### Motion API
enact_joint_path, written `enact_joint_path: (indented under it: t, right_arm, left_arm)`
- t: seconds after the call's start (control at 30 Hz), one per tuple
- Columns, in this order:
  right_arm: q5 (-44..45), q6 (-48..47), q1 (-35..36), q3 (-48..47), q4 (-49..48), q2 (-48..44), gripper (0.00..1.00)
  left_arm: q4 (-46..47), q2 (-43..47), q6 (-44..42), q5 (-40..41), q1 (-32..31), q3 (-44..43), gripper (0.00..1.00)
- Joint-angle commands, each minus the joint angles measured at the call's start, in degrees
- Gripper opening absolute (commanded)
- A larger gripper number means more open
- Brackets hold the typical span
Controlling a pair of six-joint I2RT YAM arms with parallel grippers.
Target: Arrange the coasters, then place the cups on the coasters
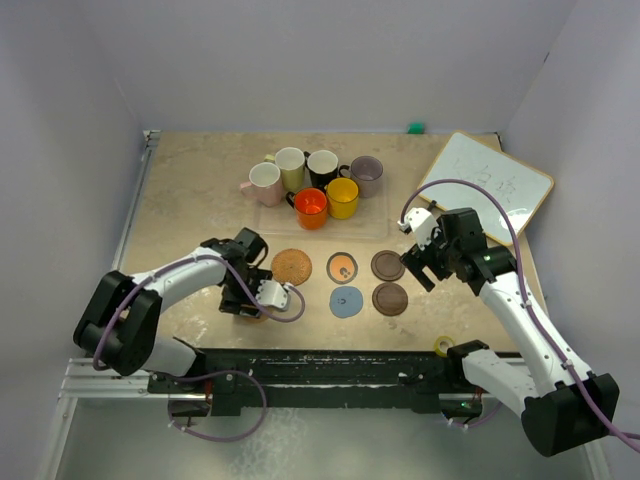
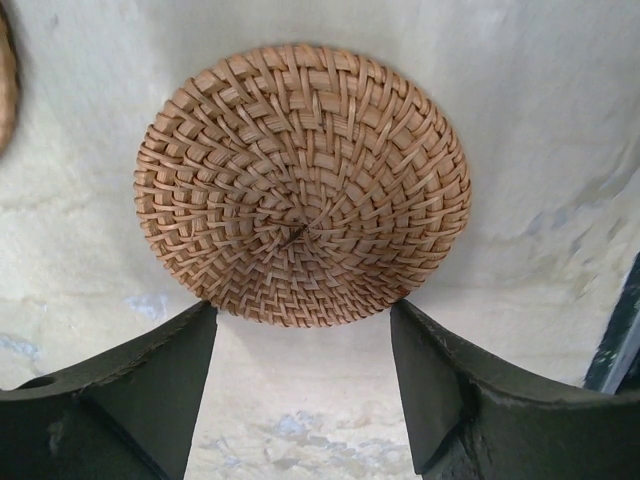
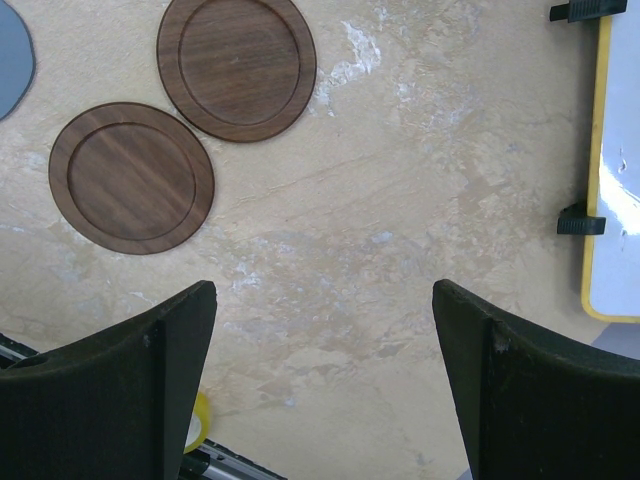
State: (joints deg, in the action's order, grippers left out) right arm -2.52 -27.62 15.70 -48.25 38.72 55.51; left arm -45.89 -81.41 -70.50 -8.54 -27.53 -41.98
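Note:
Several cups stand grouped at the back: pink [image 1: 265, 181], pale yellow-green [image 1: 290, 168], black [image 1: 323, 167], mauve-grey [image 1: 367, 175], red-orange [image 1: 311, 208] and yellow [image 1: 342, 197]. In front lie coasters: one woven orange-brown [image 1: 291, 266], one grey-rimmed with an orange centre [image 1: 343, 266], one blue-grey [image 1: 346, 301] and two dark brown [image 1: 388, 265] [image 1: 390, 298]. My left gripper [image 1: 246, 300] hangs open over a second woven coaster [image 2: 300, 185], whose near rim lies between the fingertips [image 2: 200, 330]. My right gripper [image 3: 322, 290] is open over bare table, right of the dark brown coasters [image 3: 132, 177] [image 3: 237, 65].
A whiteboard [image 1: 485, 185] lies at the back right, its yellow edge [image 3: 598, 200] near my right gripper. A small yellow tape roll [image 1: 443, 346] sits by the front rail [image 1: 330, 365]. A green object [image 1: 415, 128] rests at the back wall. Walls enclose the table on three sides.

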Motion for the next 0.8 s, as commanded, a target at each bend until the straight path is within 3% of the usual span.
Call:
enact_joint_path:
  t: [0.0, 0.33, 0.77]
  right_arm:
    - [-0.55, -0.43, 0.20, -0.14, -0.14, -0.04, 0.91]
    - [-0.55, -0.55, 0.20, 0.02, 0.02, -0.24, 0.91]
    - [-0.55, -0.62, 0.20, 0.16, 0.01, -0.06, 0.91]
  left_arm:
    - [2.74, -0.77, 9.92, -4.33, -5.21, 0.66, 0.66]
    - [7.50, -5.14, 21.73, -3.37, -13.52, -1.93, 0.65]
    - [9.64, -7.87, 30.35, -5.66, -17.15, -5.35, 0.63]
